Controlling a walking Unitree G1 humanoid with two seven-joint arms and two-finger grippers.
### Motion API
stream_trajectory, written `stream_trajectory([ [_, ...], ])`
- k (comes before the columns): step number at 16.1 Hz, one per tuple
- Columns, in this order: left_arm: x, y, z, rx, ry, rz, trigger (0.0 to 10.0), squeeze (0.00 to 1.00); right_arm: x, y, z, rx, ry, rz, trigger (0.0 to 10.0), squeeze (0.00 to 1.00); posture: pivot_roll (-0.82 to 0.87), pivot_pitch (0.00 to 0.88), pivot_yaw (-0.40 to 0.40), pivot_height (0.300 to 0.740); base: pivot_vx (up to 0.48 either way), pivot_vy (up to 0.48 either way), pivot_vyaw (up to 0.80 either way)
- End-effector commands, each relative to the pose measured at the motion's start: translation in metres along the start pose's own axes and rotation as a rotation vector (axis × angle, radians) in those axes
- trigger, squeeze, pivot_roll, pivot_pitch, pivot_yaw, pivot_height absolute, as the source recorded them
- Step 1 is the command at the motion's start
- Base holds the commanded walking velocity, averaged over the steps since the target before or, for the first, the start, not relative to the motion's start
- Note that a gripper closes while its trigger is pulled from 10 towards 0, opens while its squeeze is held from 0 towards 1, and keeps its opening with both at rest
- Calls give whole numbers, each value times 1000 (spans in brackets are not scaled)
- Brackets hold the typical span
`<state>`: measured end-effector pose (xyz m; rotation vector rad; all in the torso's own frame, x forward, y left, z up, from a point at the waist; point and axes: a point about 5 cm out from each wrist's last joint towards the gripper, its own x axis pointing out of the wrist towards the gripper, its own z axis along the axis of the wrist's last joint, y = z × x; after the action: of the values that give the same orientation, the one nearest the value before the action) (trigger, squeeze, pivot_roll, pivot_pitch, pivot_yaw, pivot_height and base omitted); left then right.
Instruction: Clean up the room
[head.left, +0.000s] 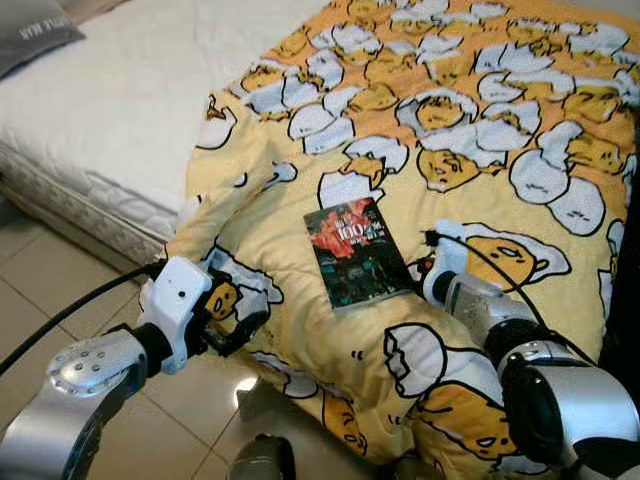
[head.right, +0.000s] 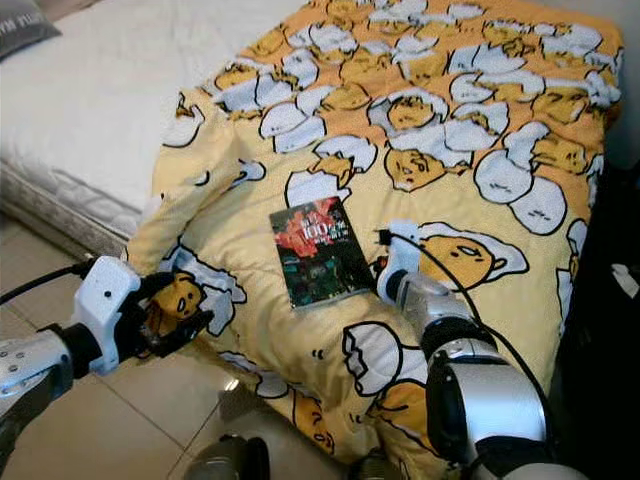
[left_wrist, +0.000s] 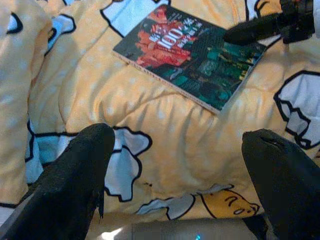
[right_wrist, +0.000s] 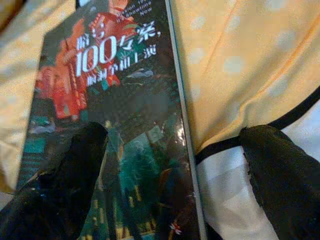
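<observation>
Glossy dark book (head.left: 357, 253), red-and-teal cover, flat on yellow blanket (head.left: 470, 110)

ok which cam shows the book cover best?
The right wrist view: the book is closest, its "100" title readable, with the open right claw straddling its edge. The left wrist view shows the whole cover, smaller. Both eye views show it small, flat on the yellow blanket.

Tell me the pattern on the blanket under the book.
The blanket is yellow with a repeated cartoon egg-yolk character in white shells, clearest in the left eye view.
</observation>
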<state>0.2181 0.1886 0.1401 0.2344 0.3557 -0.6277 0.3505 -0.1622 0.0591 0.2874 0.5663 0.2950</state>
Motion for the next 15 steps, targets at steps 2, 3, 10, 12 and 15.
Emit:
stream_trajectory([
  [2,-6,2,0,-7,11,18,10000,0,-2,-1,-1,46,30,47,10000,0,154,187,50,740,0,0,0],
  [3,-7,1,0,-14,9,22,10000,0,-2,0,-2,64,43,64,10000,0,155,189,47,740,0,0,0],
  [10,-16,-3,-4,-51,23,59,10000,0,-4,6,-11,193,120,172,10000,0,161,223,15,740,0,0,0],
  [12,-17,-2,-5,-50,24,69,10000,0,-4,10,-3,214,94,233,10000,0,158,218,12,740,0,0,0],
  [15,-11,1,-3,-45,12,83,10000,0,-9,14,10,218,94,388,10000,0,142,201,9,740,0,0,0],
])
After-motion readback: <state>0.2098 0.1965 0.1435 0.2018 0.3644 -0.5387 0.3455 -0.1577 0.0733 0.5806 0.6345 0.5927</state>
